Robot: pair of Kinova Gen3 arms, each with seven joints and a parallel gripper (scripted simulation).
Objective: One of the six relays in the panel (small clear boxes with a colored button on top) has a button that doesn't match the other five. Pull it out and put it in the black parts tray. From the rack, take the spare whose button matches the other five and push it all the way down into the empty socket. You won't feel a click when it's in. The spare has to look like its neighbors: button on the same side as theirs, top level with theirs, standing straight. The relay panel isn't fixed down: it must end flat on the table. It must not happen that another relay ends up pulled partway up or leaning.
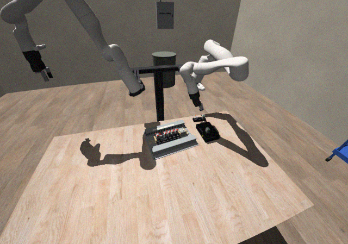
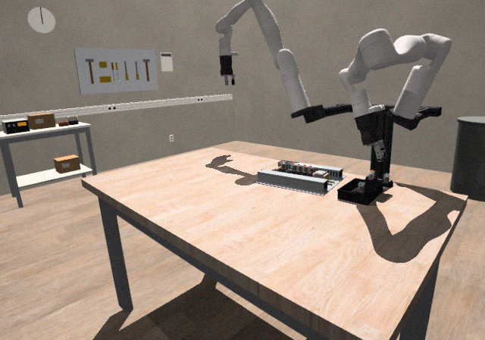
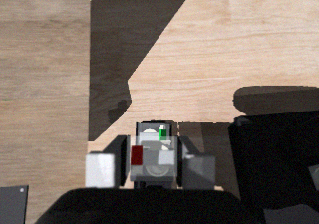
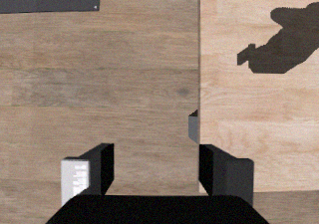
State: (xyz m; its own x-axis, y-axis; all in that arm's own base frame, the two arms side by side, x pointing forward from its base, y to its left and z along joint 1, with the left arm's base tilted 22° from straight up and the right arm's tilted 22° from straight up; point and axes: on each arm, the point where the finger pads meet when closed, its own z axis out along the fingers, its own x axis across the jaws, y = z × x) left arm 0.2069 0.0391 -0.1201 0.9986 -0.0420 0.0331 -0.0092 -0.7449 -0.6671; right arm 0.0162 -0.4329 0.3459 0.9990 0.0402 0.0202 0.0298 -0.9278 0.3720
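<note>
Two robot arms, one black tray (image 1: 202, 136) (image 2: 354, 200), apparently five red-buttoned relays (image 1: 167, 132) (image 2: 296, 165).

Plain grey-beige walls (image 1: 294, 39) (image 2: 195, 23), wood-plank floor (image 1: 317, 140) (image 2: 51, 258), round wall clock (image 2: 41, 20), dark lidded bin (image 1: 163, 55) (image 2: 470, 156)
</note>
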